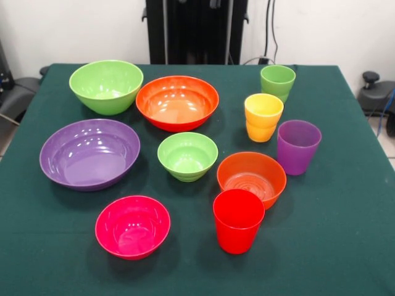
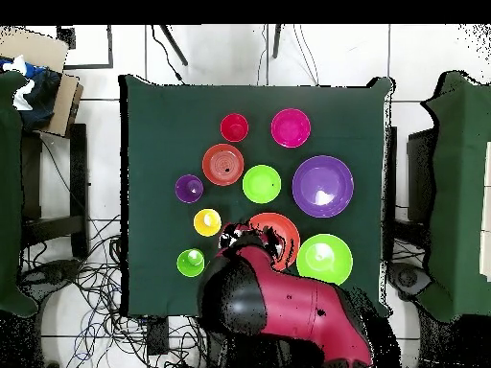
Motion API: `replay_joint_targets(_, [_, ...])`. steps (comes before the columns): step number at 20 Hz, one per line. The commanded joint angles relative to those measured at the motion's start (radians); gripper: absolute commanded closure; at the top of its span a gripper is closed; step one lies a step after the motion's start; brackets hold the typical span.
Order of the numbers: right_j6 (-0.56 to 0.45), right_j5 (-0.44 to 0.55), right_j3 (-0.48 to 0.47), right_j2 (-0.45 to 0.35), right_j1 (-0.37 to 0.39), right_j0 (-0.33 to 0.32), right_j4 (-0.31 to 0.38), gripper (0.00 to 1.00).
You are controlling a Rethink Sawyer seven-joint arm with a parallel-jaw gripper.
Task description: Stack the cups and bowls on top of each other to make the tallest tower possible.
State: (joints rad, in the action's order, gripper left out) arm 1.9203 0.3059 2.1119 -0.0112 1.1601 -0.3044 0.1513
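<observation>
All cups and bowls stand apart and upright on the green cloth. The cups: red (image 1: 237,220), purple (image 1: 298,147), yellow (image 1: 263,117), light green (image 1: 277,82). The bowls: large lime (image 1: 106,86), large orange (image 1: 177,102), large purple (image 1: 89,153), small lime (image 1: 187,155), small orange (image 1: 251,177), pink (image 1: 132,226). Nothing is stacked. The front view holds just the gripper's fingertips at its top edge. In the overhead view the red and black arm (image 2: 288,307) reaches over the table edge. Its dark gripper (image 2: 237,241) end hangs over the large orange bowl (image 2: 283,230), hiding part of that bowl's rim.
The table (image 1: 345,246) is covered in dark green cloth. The black pedestal (image 1: 196,31) stands behind it. Chairs (image 2: 48,192) flank the table, and cables (image 2: 96,278) lie on the floor beside it. A cardboard box (image 2: 43,72) sits at one corner.
</observation>
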Motion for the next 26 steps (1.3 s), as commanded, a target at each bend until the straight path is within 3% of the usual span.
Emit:
replay_joint_targets(1, [0.007, -0.095, 0.048, -0.083, -0.149, -0.004, 0.128, 0.0])
replay_joint_targets(12, [0.036, -0.132, 0.014, -0.065, -0.202, 0.008, 0.164, 0.0])
replay_joint_targets(26, [0.064, -0.094, -0.028, -0.024, -0.202, 0.065, 0.141, 0.0])
